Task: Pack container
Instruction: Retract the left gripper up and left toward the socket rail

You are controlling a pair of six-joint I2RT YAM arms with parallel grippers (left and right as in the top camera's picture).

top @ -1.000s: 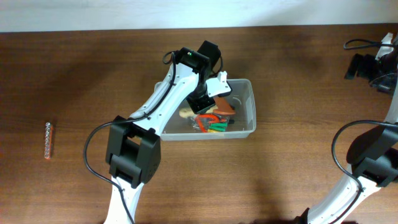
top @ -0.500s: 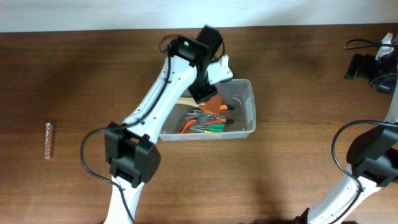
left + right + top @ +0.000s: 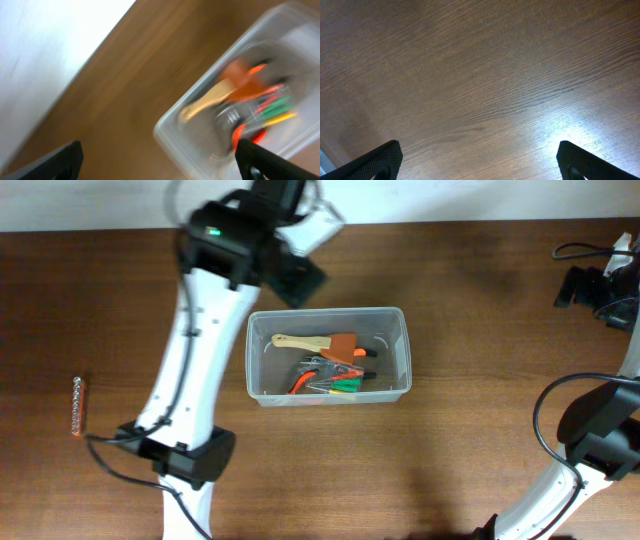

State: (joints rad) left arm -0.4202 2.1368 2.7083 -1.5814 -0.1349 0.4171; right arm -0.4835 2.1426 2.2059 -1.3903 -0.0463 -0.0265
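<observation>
Dark brown wood-grain counter (image 3: 480,300), streaky grain, with a pale glare patch in the right wrist view. Large clear translucent plastic tub (image 3: 262,370) reads colourless and slightly milky to us. In it we see a tan wooden-handled tool with rust-orange head (image 3: 345,345), orange-handled pliers (image 3: 300,383) and green, yellow and red bits (image 3: 345,386). Small orange-and-silver strip (image 3: 78,404). White left arm (image 3: 190,360) with black joints and a green light (image 3: 212,231). White right arm (image 3: 560,480), also black-jointed. Left fingers (image 3: 57,161) and right fingers (image 3: 377,159) are black.

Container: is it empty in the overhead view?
No, the container holds a wooden-handled tool and green-handled tools, with some orange pieces among them.
</observation>
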